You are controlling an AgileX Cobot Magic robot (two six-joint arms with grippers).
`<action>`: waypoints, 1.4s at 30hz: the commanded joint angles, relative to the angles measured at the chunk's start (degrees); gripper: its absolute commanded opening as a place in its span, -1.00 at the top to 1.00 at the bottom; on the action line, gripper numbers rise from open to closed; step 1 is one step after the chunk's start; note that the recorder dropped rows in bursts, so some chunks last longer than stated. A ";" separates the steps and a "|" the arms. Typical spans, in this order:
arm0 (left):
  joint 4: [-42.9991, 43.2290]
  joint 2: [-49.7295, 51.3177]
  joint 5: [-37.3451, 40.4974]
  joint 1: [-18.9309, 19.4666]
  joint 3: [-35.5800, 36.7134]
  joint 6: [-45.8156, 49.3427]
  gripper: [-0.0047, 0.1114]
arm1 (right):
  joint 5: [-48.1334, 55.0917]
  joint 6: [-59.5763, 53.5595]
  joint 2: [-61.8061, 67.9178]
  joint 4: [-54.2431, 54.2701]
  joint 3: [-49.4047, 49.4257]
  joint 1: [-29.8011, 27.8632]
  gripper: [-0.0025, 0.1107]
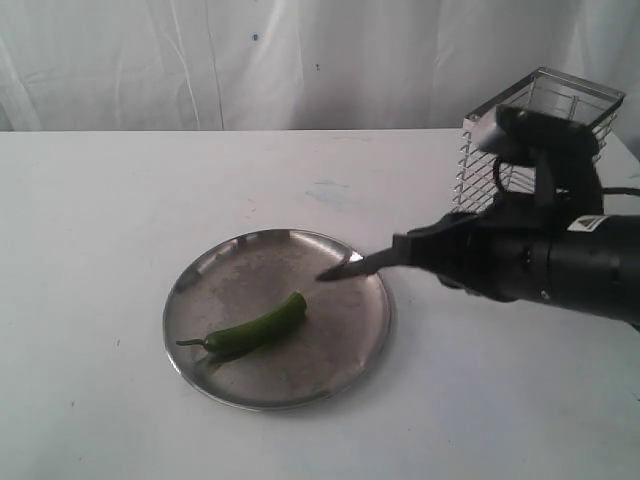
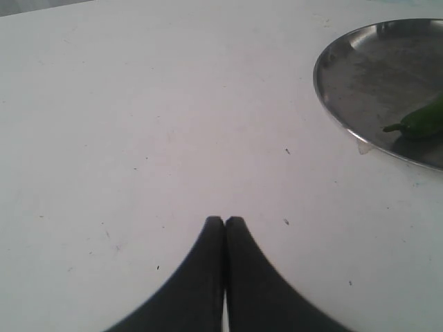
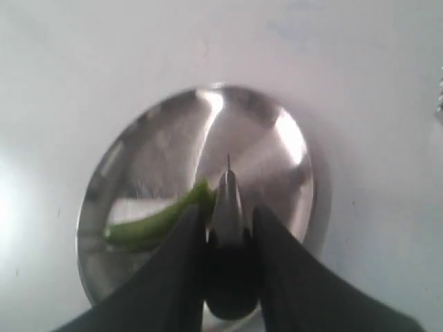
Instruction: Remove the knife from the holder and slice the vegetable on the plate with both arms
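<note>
Right gripper (image 3: 225, 216): clamps the handle of the knife (image 3: 228, 194) and holds the blade tip-first over the plate (image 1: 345, 345), just short of the blunt end of the vegetable (image 1: 258, 327). Left gripper (image 2: 224, 223): sits shut and empty above bare tabletop (image 2: 138, 138), well to the left of the plate and apart from the vegetable. Done, judging by that: knife out of the holder (image 1: 478, 172) and at the plate. Left to do: bring the left side in to pin the vegetable, then lower the blade and slice. Shows no cut yet.
</note>
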 commanded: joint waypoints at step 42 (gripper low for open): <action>-0.66 -0.18 -0.22 0.07 0.11 0.04 0.92 | -73.88 83.04 24.00 -42.86 23.41 9.29 0.96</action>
